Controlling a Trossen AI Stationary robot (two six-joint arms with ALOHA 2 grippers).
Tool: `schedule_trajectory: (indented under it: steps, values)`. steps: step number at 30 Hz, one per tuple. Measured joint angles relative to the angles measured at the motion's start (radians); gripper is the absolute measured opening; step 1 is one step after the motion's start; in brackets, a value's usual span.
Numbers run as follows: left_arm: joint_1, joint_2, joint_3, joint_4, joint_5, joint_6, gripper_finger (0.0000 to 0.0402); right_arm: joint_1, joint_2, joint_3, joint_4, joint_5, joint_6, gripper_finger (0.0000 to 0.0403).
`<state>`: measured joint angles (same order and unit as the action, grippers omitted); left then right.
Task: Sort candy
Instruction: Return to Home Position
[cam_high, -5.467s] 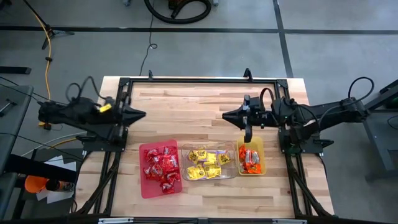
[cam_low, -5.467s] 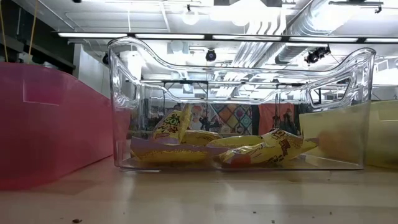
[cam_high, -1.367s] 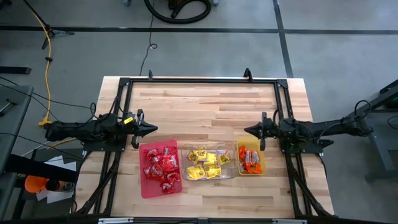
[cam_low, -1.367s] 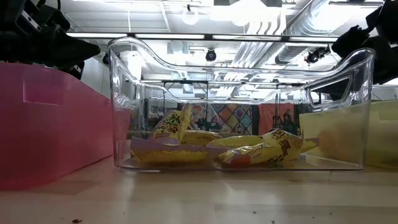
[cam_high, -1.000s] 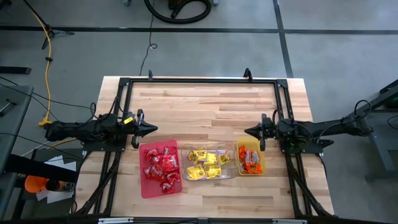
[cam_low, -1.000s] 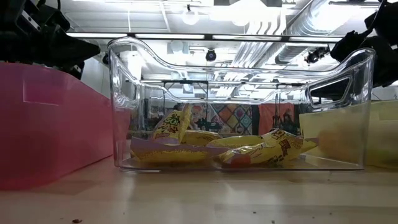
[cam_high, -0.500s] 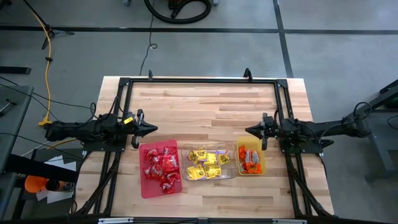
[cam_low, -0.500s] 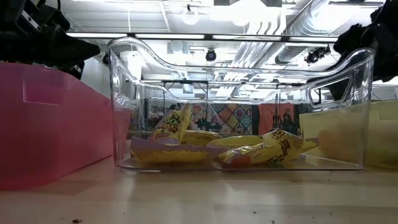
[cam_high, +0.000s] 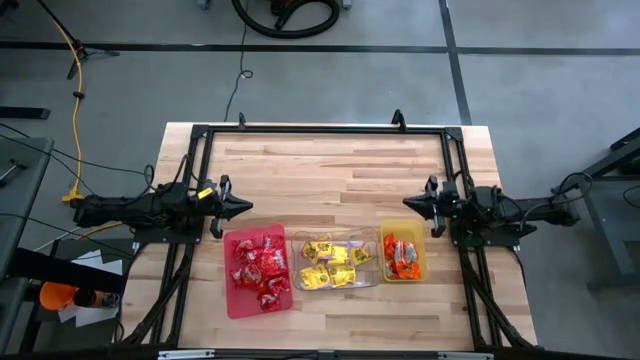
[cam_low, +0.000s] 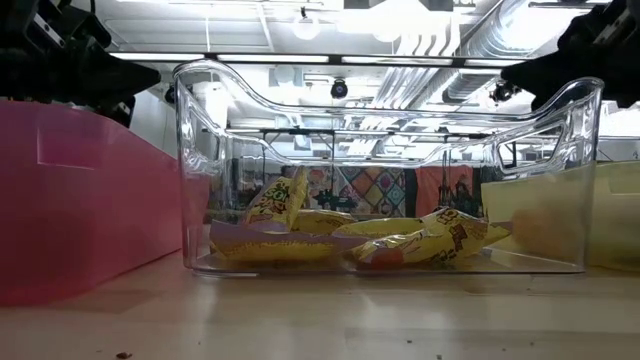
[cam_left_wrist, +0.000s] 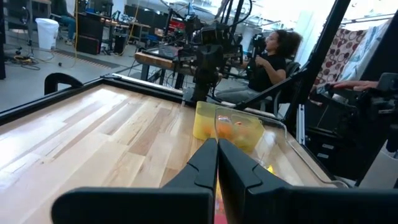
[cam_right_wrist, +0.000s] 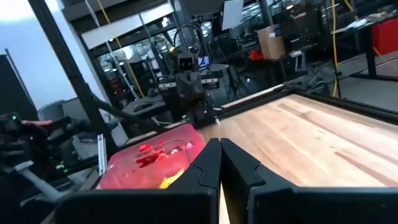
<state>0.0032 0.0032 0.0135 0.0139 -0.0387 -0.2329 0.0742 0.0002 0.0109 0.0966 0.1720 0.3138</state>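
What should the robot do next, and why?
Probably just park both arms: red candy lies in the red tray, yellow candy in the clear tray, orange candy in the yellow tray, and the left gripper and right gripper are shut, empty.

bright, even light from overhead fills the wooden table (cam_high: 320, 170) — shadows around the clear tray (cam_high: 336, 286) are faint and short. in the low view, ceiling strip lights (cam_low: 330, 57) above the clear tray blow out to white, its rim catches glints, the candy (cam_low: 280, 203) inside it shines — its curved walls warp the room behind.
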Motion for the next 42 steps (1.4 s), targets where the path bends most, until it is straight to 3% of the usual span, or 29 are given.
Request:
schedule_trajectory:
  steps: [10,42]
  values:
    - [0.0,0.0,0.0,-0.002,0.0,0.0,0.0001,0.057,0.0,0.0,-0.031,-0.004,0.0,0.0]
    - [0.0,0.0,-0.001,-0.002,0.001,0.0,0.0001,0.058,0.014,-0.001,-0.056,-0.003,0.0,0.0]
